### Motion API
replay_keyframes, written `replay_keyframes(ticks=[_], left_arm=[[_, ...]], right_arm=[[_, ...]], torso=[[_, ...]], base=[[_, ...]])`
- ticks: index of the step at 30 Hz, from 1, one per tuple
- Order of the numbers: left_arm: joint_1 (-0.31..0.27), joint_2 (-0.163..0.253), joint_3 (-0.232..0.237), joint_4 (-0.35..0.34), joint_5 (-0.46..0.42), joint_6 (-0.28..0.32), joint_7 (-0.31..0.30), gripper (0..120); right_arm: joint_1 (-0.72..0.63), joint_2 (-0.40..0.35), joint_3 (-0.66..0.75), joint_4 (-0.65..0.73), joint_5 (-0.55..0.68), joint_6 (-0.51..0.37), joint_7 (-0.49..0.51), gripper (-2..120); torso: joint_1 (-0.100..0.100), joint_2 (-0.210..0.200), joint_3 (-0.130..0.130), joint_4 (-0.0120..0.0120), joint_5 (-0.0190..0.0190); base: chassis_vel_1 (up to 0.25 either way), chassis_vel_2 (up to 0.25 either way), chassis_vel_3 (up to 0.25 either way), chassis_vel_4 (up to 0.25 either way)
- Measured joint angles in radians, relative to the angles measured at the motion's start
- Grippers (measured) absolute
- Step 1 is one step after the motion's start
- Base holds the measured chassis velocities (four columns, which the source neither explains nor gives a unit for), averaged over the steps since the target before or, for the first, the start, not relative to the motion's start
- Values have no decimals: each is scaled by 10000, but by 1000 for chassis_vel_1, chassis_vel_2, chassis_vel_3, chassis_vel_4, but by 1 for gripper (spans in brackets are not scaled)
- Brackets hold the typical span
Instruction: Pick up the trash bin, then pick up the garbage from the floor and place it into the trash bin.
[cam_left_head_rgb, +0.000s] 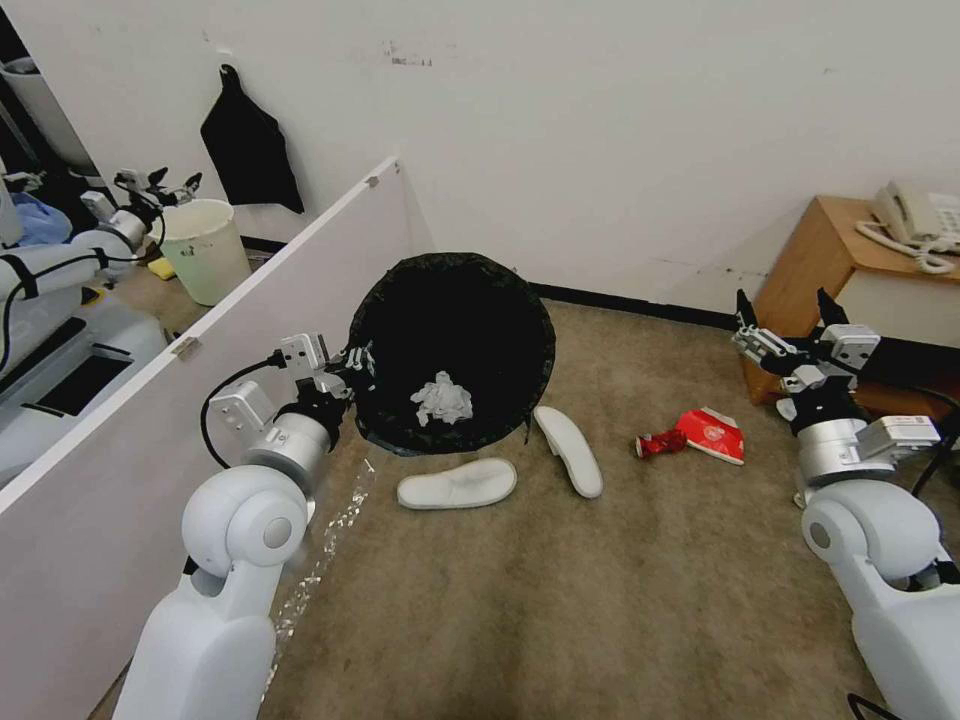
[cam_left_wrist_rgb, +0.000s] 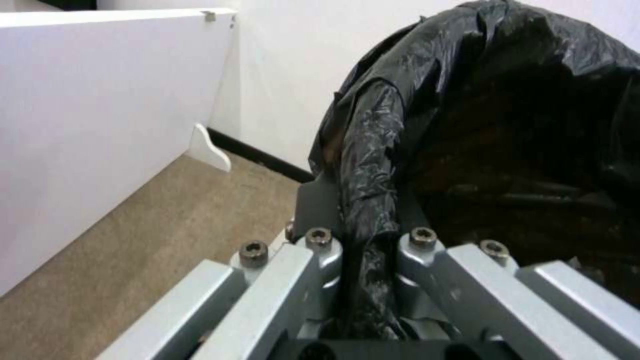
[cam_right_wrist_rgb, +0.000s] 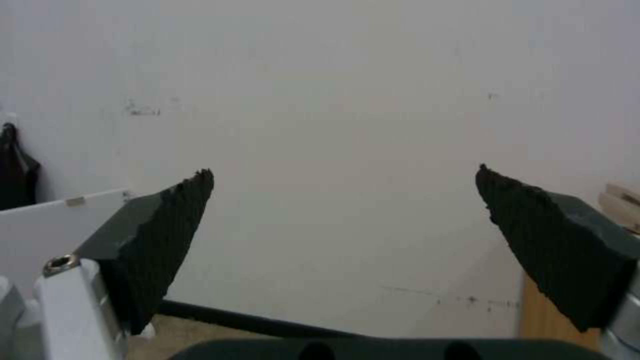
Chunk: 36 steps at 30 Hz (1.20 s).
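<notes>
The trash bin (cam_left_head_rgb: 452, 352) is hanging tilted above the floor (cam_left_head_rgb: 620, 580), mouth facing the head camera, crumpled tissue (cam_left_head_rgb: 441, 397) lying inside. The left gripper (cam_left_head_rgb: 352, 372) is pinching its bag-covered rim (cam_left_wrist_rgb: 363, 200) — fingers clamped tight. Two white slippers (cam_left_head_rgb: 457, 484), a crushed red can (cam_left_head_rgb: 660, 443) and a red cup (cam_left_head_rgb: 714, 434) are lying on the carpet. The right gripper (cam_left_head_rgb: 786, 312) is hovering beside a wooden table (cam_left_head_rgb: 815, 262) — fingers (cam_right_wrist_rgb: 157, 240) spread wide, grasping nothing.

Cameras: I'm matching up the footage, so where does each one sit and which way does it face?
Head: looks down at the carpet; both arms, left pincer gripping the bin, right pincer open.
Left wrist: looks along its pincer, shut on the bin rim.
Right wrist: faces the wall between open fingers.
Head and left wrist share the bin.
</notes>
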<state>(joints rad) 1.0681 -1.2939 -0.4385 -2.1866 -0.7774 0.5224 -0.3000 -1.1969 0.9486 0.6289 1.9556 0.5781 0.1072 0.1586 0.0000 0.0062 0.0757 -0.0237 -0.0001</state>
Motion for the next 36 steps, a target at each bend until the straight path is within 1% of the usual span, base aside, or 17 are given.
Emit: replay_keyframes(ticks=[3, 10, 15, 23, 36], left_arm=[[30, 2, -6, -32, 0, 0, 0, 4], [39, -12, 12, -52, 0, 0, 0, 4], [42, -15, 46, -111, -139, 35, -44, 4], [19, 21, -32, -238, -408, 148, -89, 4], [46, 42, -77, -269, -418, 153, -71, 4]], right_arm=[[-11, 11, -18, 21, -12, 3, 8, 100], [-21, 12, -32, 35, -85, 122, 16, 100], [-20, -7, -33, 21, -147, 257, -44, 100], [-16, 2, 5, 16, -233, 258, -219, 100], [-13, 44, -4, 52, -235, 204, -385, 100]], torso=[[0, 0, 0, -4, 0], [1, 0, 1, -3, 1], [2, 0, 2, -1, 2], [1, 0, 0, -3, 1], [0, 0, -1, -3, 0]], base=[[-110, 111, 106, -130], [-132, 115, 129, -118], [-71, 49, 65, -43], [0, 0, 0, 0], [0, 0, 0, 0]])
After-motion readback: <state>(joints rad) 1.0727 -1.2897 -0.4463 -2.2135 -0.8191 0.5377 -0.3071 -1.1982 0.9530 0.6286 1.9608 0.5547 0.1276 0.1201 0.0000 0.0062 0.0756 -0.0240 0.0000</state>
